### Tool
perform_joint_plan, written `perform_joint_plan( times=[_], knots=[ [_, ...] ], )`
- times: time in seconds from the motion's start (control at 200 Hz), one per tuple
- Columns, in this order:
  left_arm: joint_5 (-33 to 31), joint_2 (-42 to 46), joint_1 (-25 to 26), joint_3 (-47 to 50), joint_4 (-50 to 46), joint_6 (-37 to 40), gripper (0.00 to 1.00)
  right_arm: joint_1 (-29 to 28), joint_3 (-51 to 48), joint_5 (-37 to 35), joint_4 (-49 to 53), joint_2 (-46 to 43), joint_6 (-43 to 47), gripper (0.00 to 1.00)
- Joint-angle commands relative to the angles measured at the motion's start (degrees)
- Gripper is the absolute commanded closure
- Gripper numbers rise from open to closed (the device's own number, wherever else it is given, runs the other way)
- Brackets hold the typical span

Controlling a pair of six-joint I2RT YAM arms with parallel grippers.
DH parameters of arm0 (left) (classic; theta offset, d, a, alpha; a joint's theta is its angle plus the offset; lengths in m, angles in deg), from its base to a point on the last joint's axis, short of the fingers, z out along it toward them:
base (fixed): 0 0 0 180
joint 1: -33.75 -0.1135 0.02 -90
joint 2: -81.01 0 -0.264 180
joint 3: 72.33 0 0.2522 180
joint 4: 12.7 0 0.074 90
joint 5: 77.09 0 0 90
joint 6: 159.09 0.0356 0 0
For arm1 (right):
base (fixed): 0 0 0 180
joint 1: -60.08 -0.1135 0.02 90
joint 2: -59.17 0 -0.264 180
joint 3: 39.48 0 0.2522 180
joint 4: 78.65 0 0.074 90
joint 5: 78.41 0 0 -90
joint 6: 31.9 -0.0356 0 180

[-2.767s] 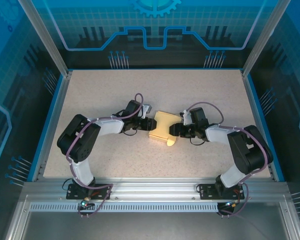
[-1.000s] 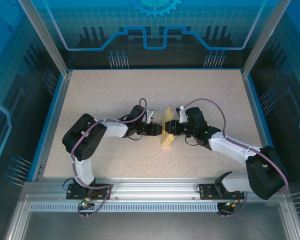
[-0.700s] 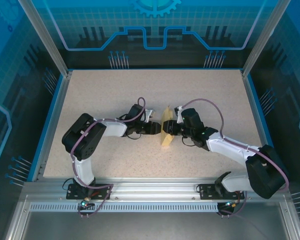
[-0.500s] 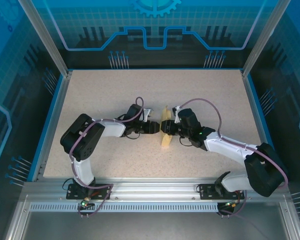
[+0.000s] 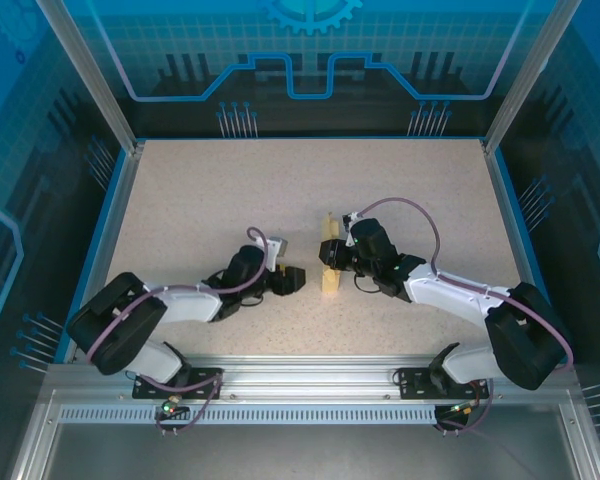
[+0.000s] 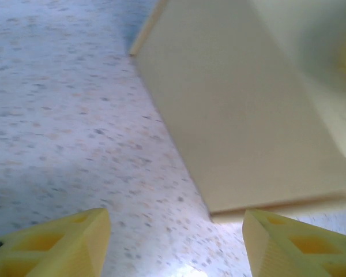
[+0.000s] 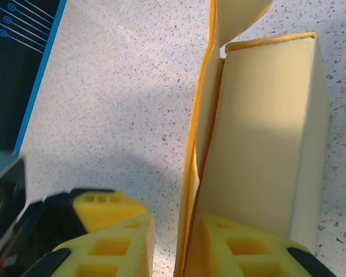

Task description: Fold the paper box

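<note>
The speckled desk (image 5: 200, 200) takes up the middle of the top view. The left arm (image 5: 170, 300) lies low along the near-left part of it, and the right arm (image 5: 450, 290) stretches in from the near-right corner toward the middle.

The paper box (image 5: 330, 280) is roughly mid-desk. It's pale yellow and stands up on a narrow edge, so from above it looks like a thin strip. In the right wrist view it's a flat block (image 7: 265, 144) with a loose thin sheet running along its left side and a rounded flap curling off at the far end.

The right claw (image 5: 332, 254) is right at the box and set narrow. It straddles that thin sheet, with one finger (image 7: 248, 248) against the box face. A sliver of desk shows between the other finger and the sheet, so I can't tell if it's actually pinching.

The left claw (image 5: 292, 281) sits just beside the box, apart from it. Its fingers are spread wide with nothing between them (image 6: 176, 242), and the box face is just ahead.
</note>
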Motion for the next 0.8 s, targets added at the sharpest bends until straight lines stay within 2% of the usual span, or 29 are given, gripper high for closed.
perform_joint_plan(
  times=[0.0,0.09,0.235,0.405,0.505,0.795],
  knots=[
    [-8.17,1.46,4.79,3.7,11.41,5.71,0.35,-0.77,-0.26,0.09,4.76,1.96,-1.44,0.73],
    [-12.24,0.5,9.14,4.83,16.08,9.5,0.33,-0.54,-0.14,0.43,4.69,1.92,-1.52,0.73],
    [-22.61,-4.53,17.22,4.47,24.51,17.44,0.3,0.31,0.19,1.9,4.41,1.85,-1.62,0.73],
    [-31.59,-11.78,22.37,0.85,31.01,23.72,0.23,1.14,0.42,3.49,4.16,1.88,-1.79,0.73],
    [-36.4,-14.26,23.57,-1.85,30.85,25.55,0.22,1.5,0.29,3.93,3.97,1.74,-1.8,0.73],
    [-41.3,-18.08,23.64,-6.17,29.58,26.42,0.21,1.76,-0.07,4.32,3.15,2.06,-1.99,0.74]
  ],
)
